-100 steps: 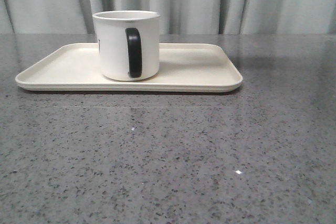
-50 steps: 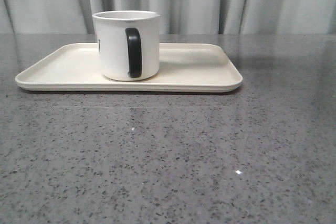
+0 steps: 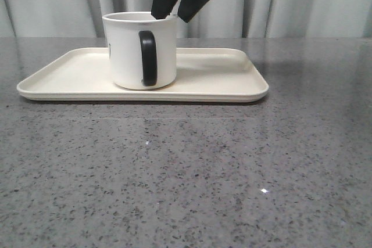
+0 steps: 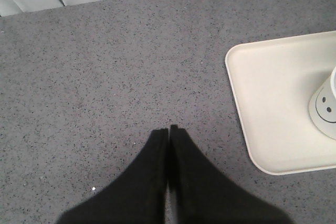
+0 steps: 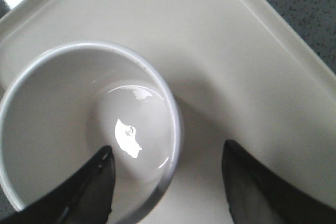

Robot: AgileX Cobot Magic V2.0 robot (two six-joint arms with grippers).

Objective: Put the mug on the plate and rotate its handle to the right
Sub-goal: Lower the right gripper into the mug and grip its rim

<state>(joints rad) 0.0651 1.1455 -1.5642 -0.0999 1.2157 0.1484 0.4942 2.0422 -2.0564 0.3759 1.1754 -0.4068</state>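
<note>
White cylindrical enamel-style mug [image 3: 140, 50] stands upright on the large cream-white rectangular plate [image 3: 221, 79] with low raised rim, left of the plate's middle. Placement looks done; rotation isn't.

Glossy black C-shaped handle [image 3: 147, 58] faces the camera, not right. Needs roughly a quarter turn.

Handling, my read: rigid, light, empty. Right wrist view shows a bare glossy inside [image 5: 105, 124]. Glazed wall is slick, so pinch firmly across the rim wall. Rim grip suits twisting better than the loop. Smooth plate may let the mug skate rather than pivot.

Right gripper [image 3: 181, 5] hangs over the mug's far-right rim, jaws spread wide. In the right wrist view one finger [image 5: 89, 192] sits over the mug's interior, the other [image 5: 262, 187] outside over bare plate, the rim wall between them. Contact not evident; nothing held.

Left gripper [image 4: 168, 136] is well away, over speckled grey stone-look tabletop [image 4: 105, 66] just off the plate's end. Fingers pressed together, empty.
</note>
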